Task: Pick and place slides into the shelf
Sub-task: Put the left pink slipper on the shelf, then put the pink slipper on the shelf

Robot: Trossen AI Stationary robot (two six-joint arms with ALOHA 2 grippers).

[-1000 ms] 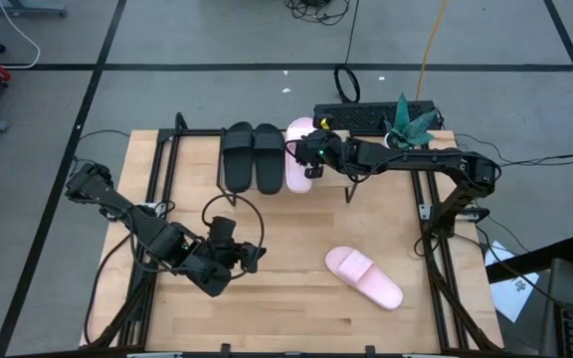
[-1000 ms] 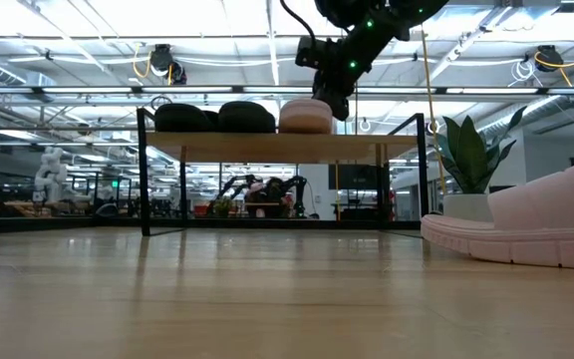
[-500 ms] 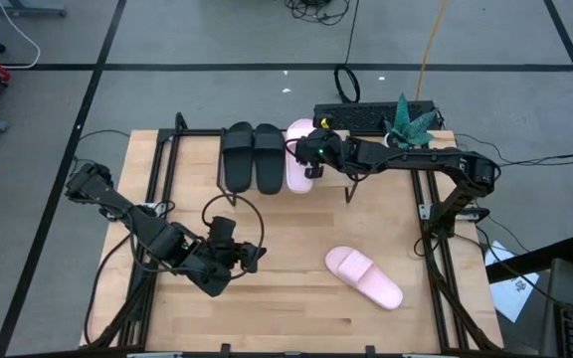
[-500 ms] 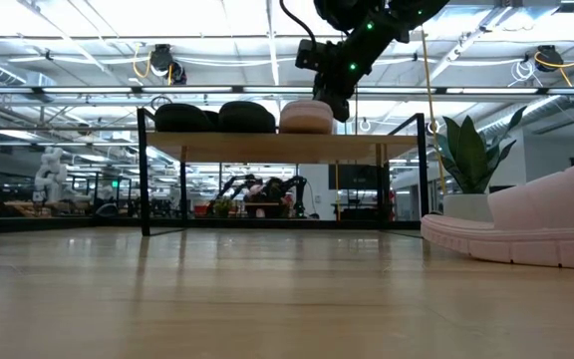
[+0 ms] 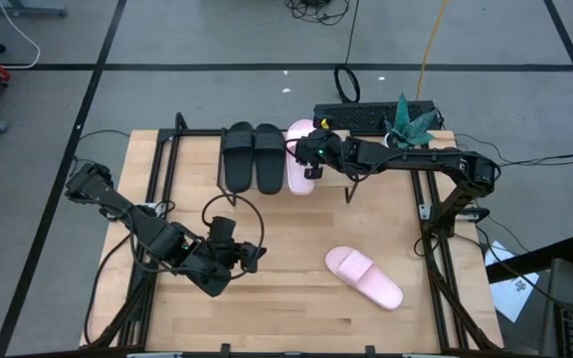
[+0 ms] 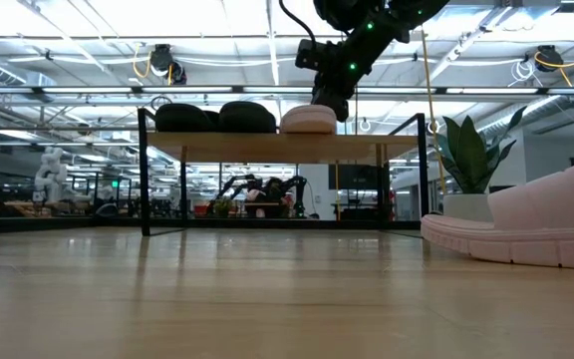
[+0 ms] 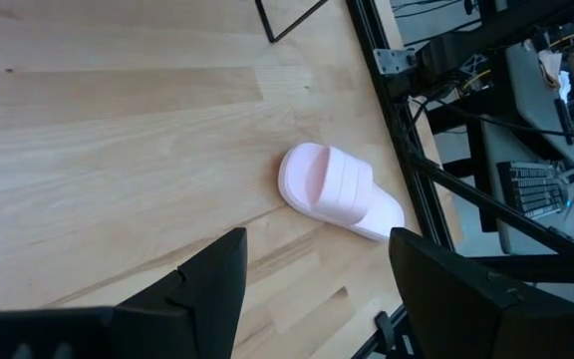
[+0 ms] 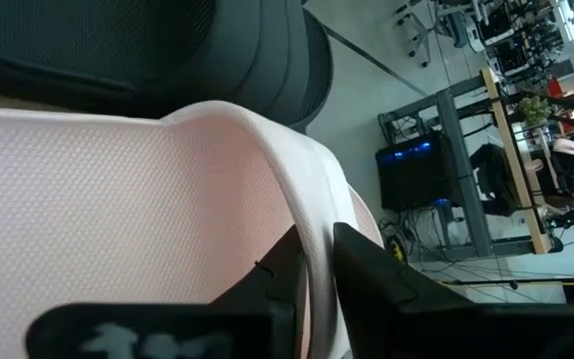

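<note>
shelf (image 6: 277, 140) top: pink slide (image 6: 308, 120) seems lowered; right gripper (image 8: 312, 261) loosening.

Item: pink slide (image 5: 298, 159) on the shelf (image 6: 267, 143), partly covered from above by my right gripper (image 5: 312, 164); in my right wrist view its near end runs off frame.

Item: second pink slide (image 6: 526, 229), cut by the low view's edge.

Item: my left gripper (image 5: 250, 257), fingertips too small to judge from above.

Item: room behind shelf, blurred.
</note>
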